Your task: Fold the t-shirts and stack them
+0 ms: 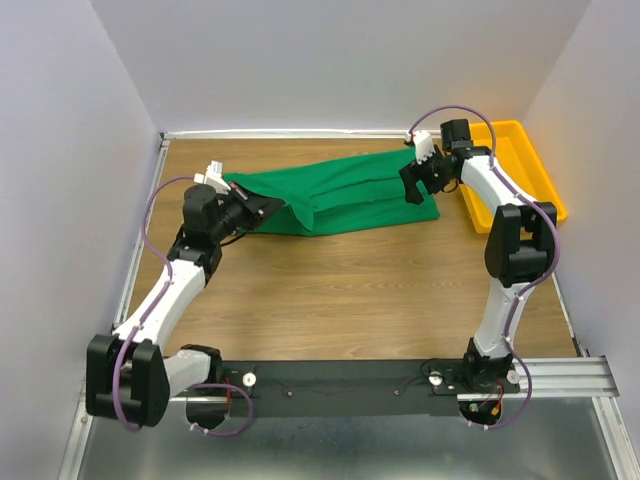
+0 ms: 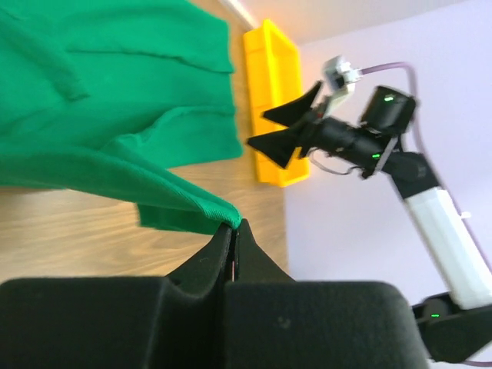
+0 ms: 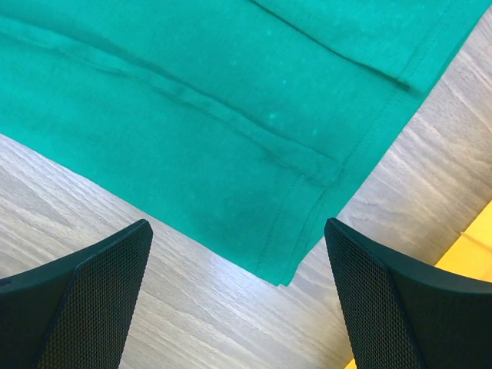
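Observation:
A green t-shirt (image 1: 345, 192) lies partly folded across the far middle of the wooden table. My left gripper (image 1: 268, 208) is shut on the shirt's left edge and holds that edge high above the table; the pinched fold (image 2: 223, 215) shows at the fingertips in the left wrist view. My right gripper (image 1: 412, 186) is open and empty, hovering just above the shirt's right corner (image 3: 284, 269). It also shows in the left wrist view (image 2: 280, 131), jaws spread.
A yellow tray (image 1: 527, 160) stands at the far right, next to the right arm, and shows in the left wrist view (image 2: 273, 84). Bare wooden table (image 1: 350, 290) lies between the shirt and the arm bases. White walls enclose the table.

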`<state>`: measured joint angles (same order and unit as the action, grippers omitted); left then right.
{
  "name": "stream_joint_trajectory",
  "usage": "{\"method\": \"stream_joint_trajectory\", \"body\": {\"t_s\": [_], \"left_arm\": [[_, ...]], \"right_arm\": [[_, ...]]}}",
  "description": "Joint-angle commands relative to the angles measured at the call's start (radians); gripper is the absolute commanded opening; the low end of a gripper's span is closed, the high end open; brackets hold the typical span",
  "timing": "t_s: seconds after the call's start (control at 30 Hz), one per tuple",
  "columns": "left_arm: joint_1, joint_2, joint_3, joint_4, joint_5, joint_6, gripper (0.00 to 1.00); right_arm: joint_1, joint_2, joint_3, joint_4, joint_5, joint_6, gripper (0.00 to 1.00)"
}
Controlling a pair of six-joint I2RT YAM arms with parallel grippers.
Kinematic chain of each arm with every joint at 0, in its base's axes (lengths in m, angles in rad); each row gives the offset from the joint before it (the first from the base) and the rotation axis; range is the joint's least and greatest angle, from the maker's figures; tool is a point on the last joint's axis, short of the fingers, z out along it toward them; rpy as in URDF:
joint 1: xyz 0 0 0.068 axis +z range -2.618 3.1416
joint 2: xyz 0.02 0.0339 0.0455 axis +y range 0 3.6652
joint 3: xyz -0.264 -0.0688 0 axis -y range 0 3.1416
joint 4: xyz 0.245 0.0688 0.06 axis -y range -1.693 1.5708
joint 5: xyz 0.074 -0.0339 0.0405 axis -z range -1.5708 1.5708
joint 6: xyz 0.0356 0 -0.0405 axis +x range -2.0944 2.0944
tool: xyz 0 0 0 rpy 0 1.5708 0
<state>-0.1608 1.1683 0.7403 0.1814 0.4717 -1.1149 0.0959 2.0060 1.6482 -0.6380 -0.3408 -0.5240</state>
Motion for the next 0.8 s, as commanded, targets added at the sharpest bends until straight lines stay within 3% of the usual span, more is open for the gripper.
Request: {"method": "stream_joint_trajectory", "body": {"t_s": [0.0,0.2,0.43,0.77], "left_arm": [[-0.046,-0.078,-0.067,0.038,-0.136,-0.134,0.00],[-0.091,-0.150,-0.192,0.090,-0.191,-0.250,0.00],[-0.118,-0.171,-0.217,0.107,-0.238,-0.307,0.00],[-0.089,-0.072,-0.202,0.176,-0.269,-0.330,0.00]], "right_arm": [[-0.007,-0.033,-0.011,-0.006,-0.043,0.002,1.00],[-0.007,-0.047,-0.028,-0.006,-0.050,-0.005,1.00],[-0.005,-0.053,-0.045,-0.003,-0.061,-0.008,1.00],[-0.007,-0.058,-0.053,0.000,-0.060,-0.010,1.00]]}}
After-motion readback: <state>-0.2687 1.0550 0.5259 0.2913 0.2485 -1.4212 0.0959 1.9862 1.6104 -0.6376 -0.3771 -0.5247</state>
